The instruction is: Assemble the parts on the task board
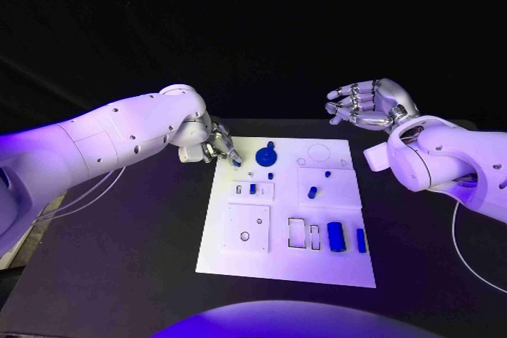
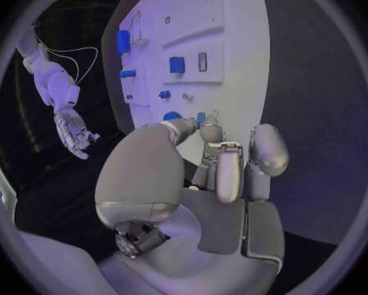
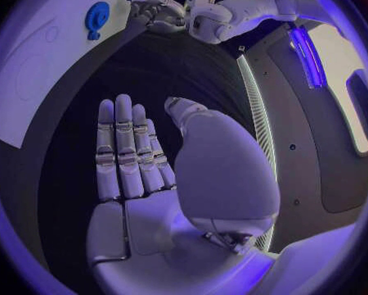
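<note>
Parts lie scattered on the board (image 1: 245, 268), mid-bench (image 1: 116, 279): a blue gear (image 1: 267, 158) near its far edge, a blue cylinder (image 1: 336, 236) and a slim bar (image 1: 361, 240) near the front. They look small, rigid, light and smooth, so likely slippery; I would pinch each across its sides. The left hand (image 1: 219, 147) reaches beside the gear; its fingers (image 2: 230, 170) clamp a small blue part. The right hand (image 1: 368, 103) hovers beyond the board, fingers (image 3: 122, 147) apart and empty.
</note>
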Available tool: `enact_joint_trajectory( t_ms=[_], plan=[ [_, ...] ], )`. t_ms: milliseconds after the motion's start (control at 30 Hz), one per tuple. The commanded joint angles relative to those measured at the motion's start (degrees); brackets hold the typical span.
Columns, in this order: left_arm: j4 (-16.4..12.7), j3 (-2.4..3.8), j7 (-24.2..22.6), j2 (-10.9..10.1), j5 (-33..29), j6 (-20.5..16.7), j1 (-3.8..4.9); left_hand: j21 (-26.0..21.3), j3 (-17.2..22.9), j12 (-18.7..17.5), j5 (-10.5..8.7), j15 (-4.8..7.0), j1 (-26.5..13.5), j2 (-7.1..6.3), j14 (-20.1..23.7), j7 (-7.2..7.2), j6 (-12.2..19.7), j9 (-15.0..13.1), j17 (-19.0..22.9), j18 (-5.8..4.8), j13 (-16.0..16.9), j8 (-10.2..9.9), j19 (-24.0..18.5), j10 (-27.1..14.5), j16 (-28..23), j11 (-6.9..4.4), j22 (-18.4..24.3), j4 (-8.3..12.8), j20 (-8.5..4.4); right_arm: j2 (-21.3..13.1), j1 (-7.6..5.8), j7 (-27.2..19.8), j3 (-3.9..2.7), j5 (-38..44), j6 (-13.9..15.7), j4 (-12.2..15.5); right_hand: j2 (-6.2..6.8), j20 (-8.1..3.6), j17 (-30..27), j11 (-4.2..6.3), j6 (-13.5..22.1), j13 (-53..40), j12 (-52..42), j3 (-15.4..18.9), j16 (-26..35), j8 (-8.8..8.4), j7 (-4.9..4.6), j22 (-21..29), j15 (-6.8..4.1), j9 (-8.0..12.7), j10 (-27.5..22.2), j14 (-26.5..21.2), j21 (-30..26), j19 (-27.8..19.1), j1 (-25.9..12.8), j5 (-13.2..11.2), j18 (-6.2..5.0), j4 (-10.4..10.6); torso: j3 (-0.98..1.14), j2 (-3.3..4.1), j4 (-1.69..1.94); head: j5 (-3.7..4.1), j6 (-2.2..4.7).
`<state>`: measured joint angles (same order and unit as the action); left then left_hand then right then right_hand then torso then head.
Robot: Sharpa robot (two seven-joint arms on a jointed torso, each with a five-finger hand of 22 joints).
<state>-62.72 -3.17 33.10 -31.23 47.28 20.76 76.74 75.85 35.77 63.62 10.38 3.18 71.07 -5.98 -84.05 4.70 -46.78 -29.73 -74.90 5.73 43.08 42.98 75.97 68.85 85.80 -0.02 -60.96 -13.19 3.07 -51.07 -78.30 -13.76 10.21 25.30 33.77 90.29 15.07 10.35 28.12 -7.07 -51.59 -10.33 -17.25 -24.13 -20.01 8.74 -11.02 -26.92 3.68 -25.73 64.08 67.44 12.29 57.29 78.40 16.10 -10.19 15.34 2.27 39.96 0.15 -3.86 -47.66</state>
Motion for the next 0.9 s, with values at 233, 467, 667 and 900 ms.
enact_joint_trajectory(
  t_ms=[233,467,667,900],
  plan=[
    [-8.2,0.07,0.7,-4.8,-2.1,-4.8,-0.12,0.6,10.3,0.8,0.22,0.6,-1.7,-0.42,-3.7,-0.59,0.1,-6.2,-6.6,-0.02,0.7,1.1,0.5,1.2,0.0,-0.3,-0.7,9.0,-0.47,0.0,0.11,-0.2,0.0,0.1,-1.1,-0.2,-0.11,0.26,-0.1,0.0,-0.3,0.1,0.2,0.0,0.3,-0.27,-0.26,0.1,0.22,0.1,0.2,0.2,-0.2,-0.1,-0.4,-0.2,-0.24,0.0,0.0,-0.05,-0.02,-0.33,-0.14],
    [-13.6,-0.01,0.5,-8.2,-0.6,-7.4,-0.76,1.2,12.6,1.5,0.4,0.8,-2.9,-1.1,-3.7,-0.78,-0.2,-6.6,-6.7,-0.2,1.4,1.8,1.1,2.0,0.0,-0.5,-1.6,10.1,-0.66,0.0,0.25,-0.2,0.02,0.1,-1.2,-0.3,-0.09,0.26,-0.1,-0.01,-0.3,0.2,0.2,0.0,0.3,-0.28,-0.27,0.1,0.23,0.1,0.2,0.2,-0.2,-0.1,-0.5,-0.2,-0.24,0.0,-0.02,-0.03,-0.01,-0.59,-0.34],
    [-16.7,-0.13,0.2,-9.9,1.1,-9.1,-1.42,1.3,13.4,1.6,0.5,0.87,-3.5,-1.4,-3.7,-0.86,-0.3,-6.7,-6.7,-0.25,1.6,2.1,1.2,2.2,0.0,-0.58,-1.9,10.6,-0.73,0.0,0.36,-0.2,0.03,0.1,-1.3,-0.4,-0.08,0.27,-0.1,-0.01,-0.3,0.2,0.2,0.0,0.4,-0.29,-0.27,0.1,0.24,0.1,0.2,0.2,-0.2,-0.1,-0.5,-0.2,-0.24,0.0,-0.07,0.01,-0.01,-0.81,-0.27],
    [-18.6,-0.35,-0.3,-10.5,4.1,-10.3,-1.92,1.8,14.5,2.0,0.71,0.98,-4.1,-1.91,-3.8,-1.0,-0.6,-6.9,-6.7,-0.43,2.0,2.4,1.7,2.8,0.1,-0.73,-2.8,11.2,-0.82,0.0,0.48,-0.2,0.03,0.1,-1.4,-0.4,-0.08,0.27,-0.1,-0.01,-0.3,0.2,0.2,0.0,0.4,-0.29,-0.27,0.1,0.24,0.1,0.2,0.2,-0.2,-0.1,-0.5,-0.2,-0.24,0.0,-0.06,0.06,-0.06,-1.04,-0.27]
  ],
)
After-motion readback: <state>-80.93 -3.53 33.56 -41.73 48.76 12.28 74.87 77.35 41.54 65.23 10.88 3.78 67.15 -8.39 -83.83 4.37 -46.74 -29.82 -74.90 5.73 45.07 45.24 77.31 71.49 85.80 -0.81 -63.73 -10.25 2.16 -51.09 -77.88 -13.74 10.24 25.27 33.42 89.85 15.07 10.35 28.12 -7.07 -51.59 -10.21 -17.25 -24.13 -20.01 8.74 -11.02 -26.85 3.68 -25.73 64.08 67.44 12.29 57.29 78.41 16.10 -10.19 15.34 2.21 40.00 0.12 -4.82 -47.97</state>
